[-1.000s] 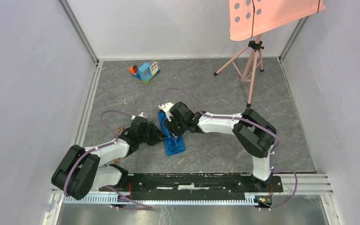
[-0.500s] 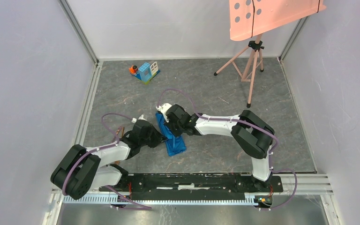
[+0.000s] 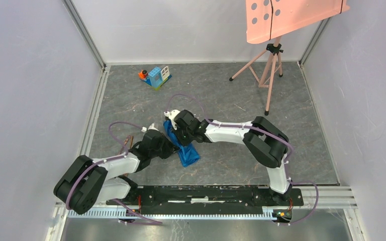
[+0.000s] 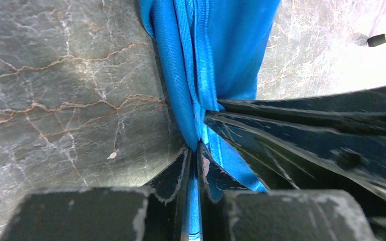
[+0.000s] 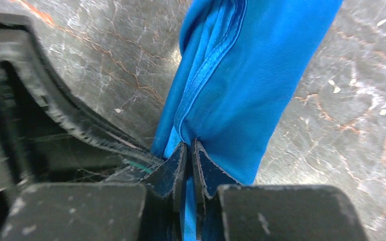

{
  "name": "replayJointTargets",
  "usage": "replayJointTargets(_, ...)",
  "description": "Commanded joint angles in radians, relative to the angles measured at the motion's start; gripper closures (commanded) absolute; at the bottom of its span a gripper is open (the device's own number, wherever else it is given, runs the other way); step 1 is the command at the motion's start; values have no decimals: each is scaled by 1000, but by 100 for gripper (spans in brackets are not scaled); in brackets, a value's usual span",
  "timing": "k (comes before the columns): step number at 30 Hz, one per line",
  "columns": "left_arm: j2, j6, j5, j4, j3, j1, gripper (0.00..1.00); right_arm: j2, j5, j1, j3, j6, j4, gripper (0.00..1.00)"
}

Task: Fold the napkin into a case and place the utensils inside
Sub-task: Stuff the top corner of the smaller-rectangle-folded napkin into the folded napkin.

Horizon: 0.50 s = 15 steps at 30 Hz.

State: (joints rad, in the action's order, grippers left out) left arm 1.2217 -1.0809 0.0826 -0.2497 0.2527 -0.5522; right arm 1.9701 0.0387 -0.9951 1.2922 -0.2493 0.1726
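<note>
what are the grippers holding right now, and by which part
Both hold the napkin: the left gripper and the right gripper each pinch its bunched, layered edge, close together.

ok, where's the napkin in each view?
Top external: napkin just left of centre, between the two wrists.
Left wrist: napkin top centre, running down into the shut left end effector.
Right wrist: napkin top centre-right, running down into the shut right end effector.
Shared landmark: grey veined table.

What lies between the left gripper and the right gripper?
The folded blue napkin; the left gripper and right gripper each pinch it. The top view shows this, and both wrist views confirm it.
</note>
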Motion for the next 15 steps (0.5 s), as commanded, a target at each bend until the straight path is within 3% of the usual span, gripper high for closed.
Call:
replayJointTargets(1,-34,-25,-26,3,-25,-8,87,50,38,-7,-5,-30,-53,88)
replayJointTargets(8,-144,-46,5,60,-61,42,68,33,36,9,-77,-39,-102,82)
replayJointTargets(12,-265,-35,-9,216,-19,109,46,26,38,23,-98,-35,-113,77)
replayJointTargets(15,-326,-35,-73,300,16,152,35,16,44,33,-108,-28,-116,75)
